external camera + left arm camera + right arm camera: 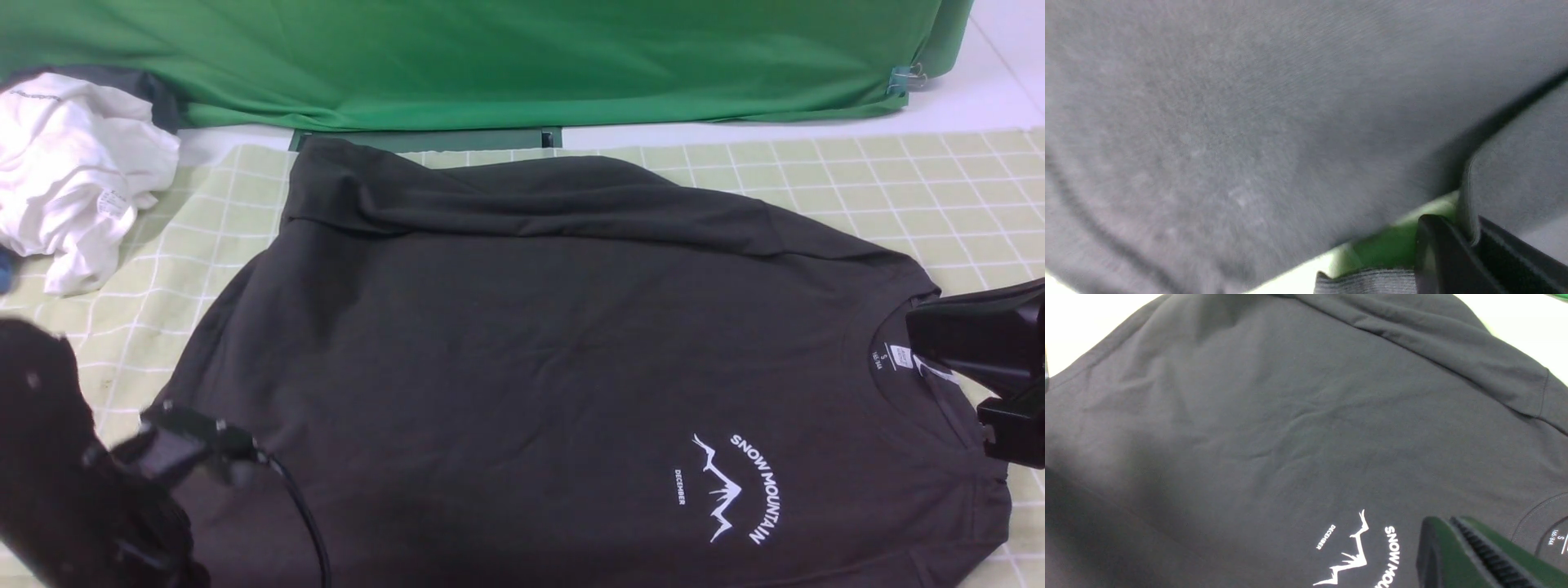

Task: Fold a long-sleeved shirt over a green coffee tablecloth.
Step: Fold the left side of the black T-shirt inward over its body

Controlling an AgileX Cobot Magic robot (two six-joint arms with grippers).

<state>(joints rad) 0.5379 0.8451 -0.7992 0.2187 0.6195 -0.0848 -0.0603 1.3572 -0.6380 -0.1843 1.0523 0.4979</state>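
**Shirt held at one end on the checked cloth.** A black shirt (pixel 490 327) lies spread, print side up, on the pale-green checked tablecloth (pixel 898 188), held by the robot's left pincer alone.

The left pincer (pixel 1472 245) is clamped on the shirt. The left wrist view shows a hemmed edge of the black cloth pinched between its two dark fingers (pixel 1437 261). In the front view the left arm (pixel 73 490) shows, at the shirt's hem end.

The right pincer (pixel 1449 526) is closed, its ribbed inner faces pressed together. It hangs over the shirt's chest, just beside the white mountain print (pixel 1351 555) and near the collar with its neck label (pixel 900 357). It does not touch the cloth.

A long fold (pixel 571 196) of black cloth runs along the shirt's edge farthest from both pincers. Beyond the left pincer and well apart from it, a crumpled white garment (pixel 73 171) sits at the tablecloth's edge. A bright green fabric (pixel 490 57) hangs at the back, far past both pincers.
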